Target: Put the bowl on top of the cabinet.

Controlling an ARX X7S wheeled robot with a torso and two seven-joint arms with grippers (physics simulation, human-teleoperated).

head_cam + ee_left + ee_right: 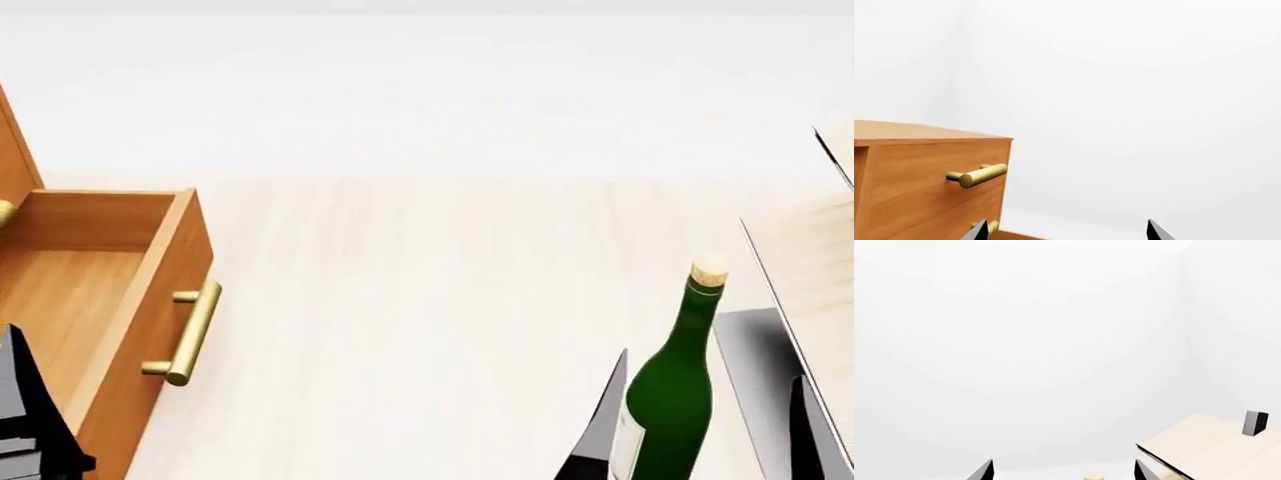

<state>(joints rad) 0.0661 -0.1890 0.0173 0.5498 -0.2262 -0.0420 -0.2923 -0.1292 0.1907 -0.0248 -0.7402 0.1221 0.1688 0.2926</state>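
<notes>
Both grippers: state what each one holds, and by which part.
Nothing is held. The left gripper is open over the cabinet's pulled-out drawer. The right gripper is open, its fingers either side of the green bottle, untouched.

One cabinet (127,300); one bottle (671,390); one rack (814,270)

Both end effectors (1066,231) (1062,471) open, empty.

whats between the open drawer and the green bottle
Nothing: in the head view only bare pale tabletop lies between the open drawer and the green bottle.
</notes>
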